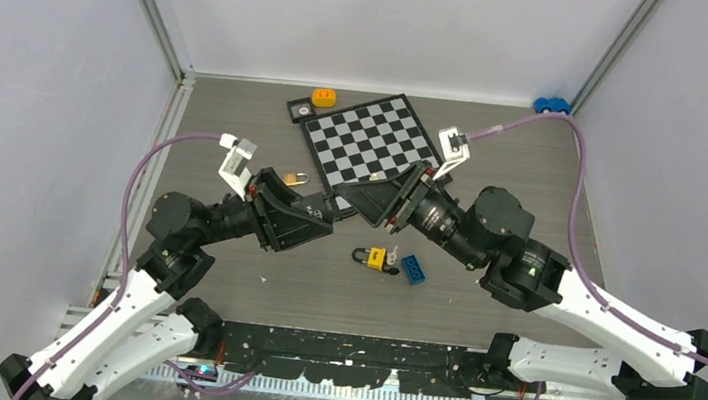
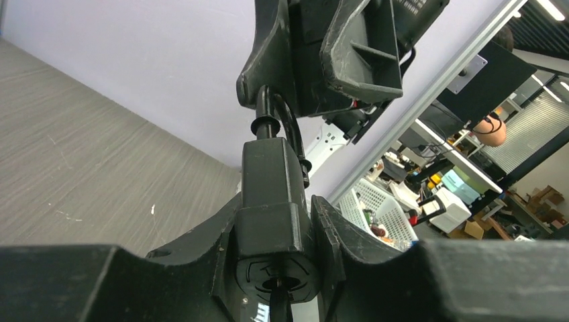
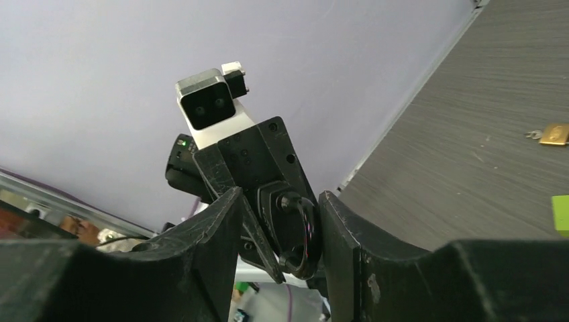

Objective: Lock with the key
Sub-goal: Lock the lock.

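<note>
— Grey wood-grain bench (image 1: 320, 287) is seen, boxed in by pale walls (image 1: 370, 21). Which step is judged to be in hand?

— A black padlock (image 2: 272, 168) is held aloft over the bench. Its body is clamped by the left end effector (image 2: 275, 204). Its shackle (image 2: 266, 111) is flanked by the right end effector (image 3: 280, 198), whose fingers are set apart with no squeeze to be made out. Shackle work is judged to be in hand; the turning of the key is not yet reached.

— Where is the key (image 1: 392, 256) found?

— It is seen lying on the bench, just beside a yellow padlock (image 1: 376, 257), between that and a blue brick (image 1: 412, 269). It is touched by neither end effector.

— How is it described?

— Tiny, thin and silvery. Whether it is seated in the yellow padlock cannot be told from above.

— What is called for next?

— The right end effector would have to be drawn clear of the shackle and lowered onto the key. A fine pinch is needed, since so flat a thing is easily pushed along the bench. The keyway (image 2: 277, 282), seen under the black padlock in the left wrist view, must then be met squarely.
</note>
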`<state>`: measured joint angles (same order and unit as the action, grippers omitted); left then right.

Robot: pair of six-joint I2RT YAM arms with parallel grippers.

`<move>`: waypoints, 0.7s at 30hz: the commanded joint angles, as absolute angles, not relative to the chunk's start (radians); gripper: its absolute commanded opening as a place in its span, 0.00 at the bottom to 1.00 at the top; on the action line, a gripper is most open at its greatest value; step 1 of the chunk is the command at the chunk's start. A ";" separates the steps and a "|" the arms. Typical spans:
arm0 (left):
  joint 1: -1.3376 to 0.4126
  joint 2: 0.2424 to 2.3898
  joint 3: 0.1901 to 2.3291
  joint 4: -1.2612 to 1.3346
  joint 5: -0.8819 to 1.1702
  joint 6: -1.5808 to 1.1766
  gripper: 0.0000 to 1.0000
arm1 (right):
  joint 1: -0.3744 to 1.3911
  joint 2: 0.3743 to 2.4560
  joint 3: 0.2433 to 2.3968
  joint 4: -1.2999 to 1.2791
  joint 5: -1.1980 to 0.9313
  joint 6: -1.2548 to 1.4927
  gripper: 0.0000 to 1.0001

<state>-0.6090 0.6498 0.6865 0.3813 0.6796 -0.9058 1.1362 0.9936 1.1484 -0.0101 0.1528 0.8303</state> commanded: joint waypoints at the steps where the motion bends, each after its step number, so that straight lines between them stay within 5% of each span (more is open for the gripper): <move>1: -0.612 0.610 0.765 0.350 0.726 -0.850 0.00 | 1.134 1.019 1.299 -0.199 0.117 0.675 0.50; 9: -0.612 0.594 0.829 0.190 0.767 -0.758 0.00 | 1.134 1.051 1.423 -0.511 0.206 0.584 0.48; 21: -0.611 0.597 0.835 0.104 0.745 -0.695 0.00 | 1.134 0.978 1.341 -0.481 0.215 0.608 0.50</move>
